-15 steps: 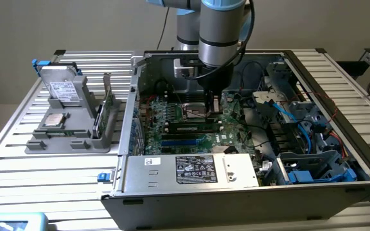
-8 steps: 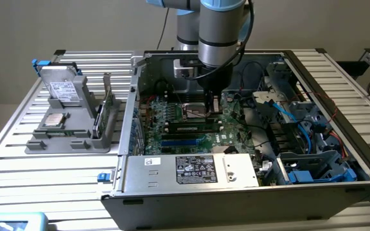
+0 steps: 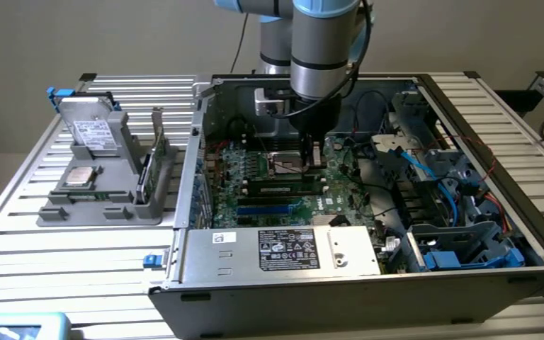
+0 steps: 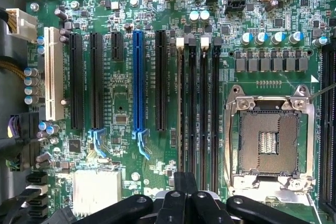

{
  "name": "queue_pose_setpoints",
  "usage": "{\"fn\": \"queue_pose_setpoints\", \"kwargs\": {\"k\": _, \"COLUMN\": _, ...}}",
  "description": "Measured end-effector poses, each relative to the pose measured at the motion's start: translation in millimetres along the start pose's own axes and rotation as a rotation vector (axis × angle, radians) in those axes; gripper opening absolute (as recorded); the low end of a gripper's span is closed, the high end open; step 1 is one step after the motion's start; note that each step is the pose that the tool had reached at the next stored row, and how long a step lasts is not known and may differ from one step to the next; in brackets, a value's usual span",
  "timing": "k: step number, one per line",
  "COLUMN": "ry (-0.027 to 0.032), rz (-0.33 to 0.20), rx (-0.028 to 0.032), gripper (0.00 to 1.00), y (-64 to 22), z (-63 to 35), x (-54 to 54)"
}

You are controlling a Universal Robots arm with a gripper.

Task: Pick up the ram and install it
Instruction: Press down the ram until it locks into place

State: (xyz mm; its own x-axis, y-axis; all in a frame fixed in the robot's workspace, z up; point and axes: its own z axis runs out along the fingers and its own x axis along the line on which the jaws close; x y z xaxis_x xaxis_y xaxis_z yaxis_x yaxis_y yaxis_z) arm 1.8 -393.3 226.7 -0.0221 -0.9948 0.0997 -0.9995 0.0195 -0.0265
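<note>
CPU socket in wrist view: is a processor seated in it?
No. The CPU socket is bare, its contact grid exposed inside the metal retention frame, with no chip on it.

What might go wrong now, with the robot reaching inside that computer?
1. The shut fingers sit over the motherboard near the open processor socket; a sideways slip might damage its bare contacts.
2. The black memory slots are narrow and close together, so a slight misalignment could jam against a neighbour.
3. Loose cables lie near the arm inside the case and might snag.
</note>
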Motion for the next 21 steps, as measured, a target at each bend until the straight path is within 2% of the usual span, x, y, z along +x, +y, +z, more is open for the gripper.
{"fn": "queue_pose_setpoints", "kwargs": {"k": 6, "ry": 0.0063, "rz": 0.000, "rx": 0.0001, "gripper": 0.11, "y": 0.1, "z": 1.7, "x": -0.7}}
{"fn": "queue_pose_setpoints", "kwargs": {"k": 10, "ry": 0.0070, "rz": 0.000, "rx": 0.0003, "gripper": 0.11, "y": 4.0, "z": -9.3, "x": 0.5}}
{"fn": "queue_pose_setpoints", "kwargs": {"k": 21, "ry": 0.0070, "rz": 0.000, "rx": 0.0003, "gripper": 0.11, "y": 50.1, "z": -11.5, "x": 2.8}}
